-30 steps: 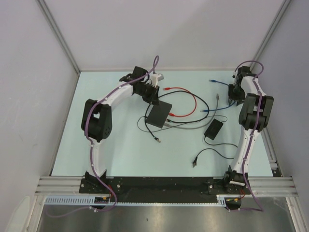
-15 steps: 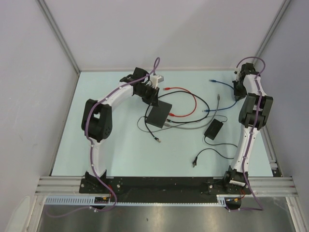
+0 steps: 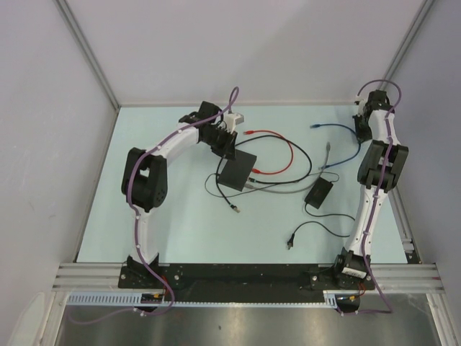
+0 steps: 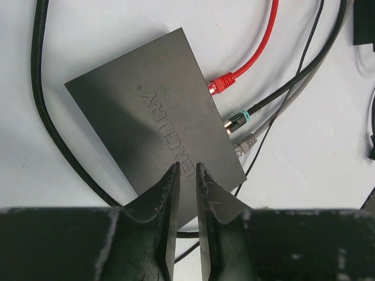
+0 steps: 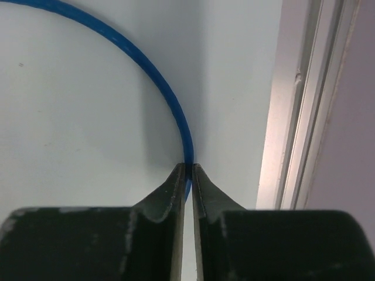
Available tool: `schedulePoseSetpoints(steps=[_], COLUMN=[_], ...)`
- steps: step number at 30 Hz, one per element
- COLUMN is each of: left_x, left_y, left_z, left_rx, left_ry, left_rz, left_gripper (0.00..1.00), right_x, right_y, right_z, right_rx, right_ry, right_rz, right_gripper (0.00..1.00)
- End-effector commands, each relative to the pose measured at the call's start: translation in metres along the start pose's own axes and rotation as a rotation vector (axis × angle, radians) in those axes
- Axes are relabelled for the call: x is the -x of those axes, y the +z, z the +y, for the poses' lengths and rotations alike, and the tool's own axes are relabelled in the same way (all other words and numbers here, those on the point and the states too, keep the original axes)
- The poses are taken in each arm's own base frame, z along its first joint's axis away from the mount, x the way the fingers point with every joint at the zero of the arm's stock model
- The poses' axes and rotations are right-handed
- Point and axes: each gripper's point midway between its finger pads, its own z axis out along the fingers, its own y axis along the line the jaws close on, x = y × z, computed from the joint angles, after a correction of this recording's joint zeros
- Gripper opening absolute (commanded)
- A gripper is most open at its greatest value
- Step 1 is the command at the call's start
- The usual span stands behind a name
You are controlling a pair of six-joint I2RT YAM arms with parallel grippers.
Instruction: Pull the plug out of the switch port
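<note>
The left gripper (image 4: 186,170), its fingers nearly closed on nothing, hovers over the switch (image 4: 152,111) mid-table, its red plug (image 4: 221,83) seated, while the right gripper (image 5: 188,167), well apart, pinches the blue cable (image 5: 158,77), probably to tug it.

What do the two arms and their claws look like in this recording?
Both the left arm and right arm have white links, black joints and a purple cable along them. The left claw and right claw have black, tapered, scuffed fingers.
</note>
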Motion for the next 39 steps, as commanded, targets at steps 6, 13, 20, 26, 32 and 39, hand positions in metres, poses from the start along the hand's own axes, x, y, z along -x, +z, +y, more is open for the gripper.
schedulePoseSetpoints(steps=[6,13,20,26,32,39], left_x=[0.046,0.031,0.005,-0.004,-0.024,-0.04], left_y=[-0.05,-0.048,-0.03,-0.015,0.005,0.019], left_z=[-0.019,-0.006,0.001,0.004,0.01,0.009], left_rx=[0.029,0.036,0.002,-0.03,-0.065,-0.123], left_ry=[0.119,0.001,-0.061,-0.072,-0.101,-0.104], left_rz=[-0.12,-0.103,-0.048,-0.024,0.033,0.07], left_gripper=[0.51,0.69,0.66,0.54,0.31,0.15], right_x=[0.101,0.062,-0.008,-0.026,-0.049,-0.065], right_y=[-0.135,-0.191,-0.18,-0.156,-0.136,-0.134], right_z=[0.102,0.255,0.355,0.385,0.402,0.411], right_rx=[0.407,0.907,1.198,1.223,1.23,1.249], right_ry=[0.035,-0.045,-0.034,-0.048,-0.055,-0.065], right_rz=[-0.355,-0.283,-0.029,0.054,0.133,0.182], right_gripper=[0.62,0.76,0.71,0.7,0.62,0.53])
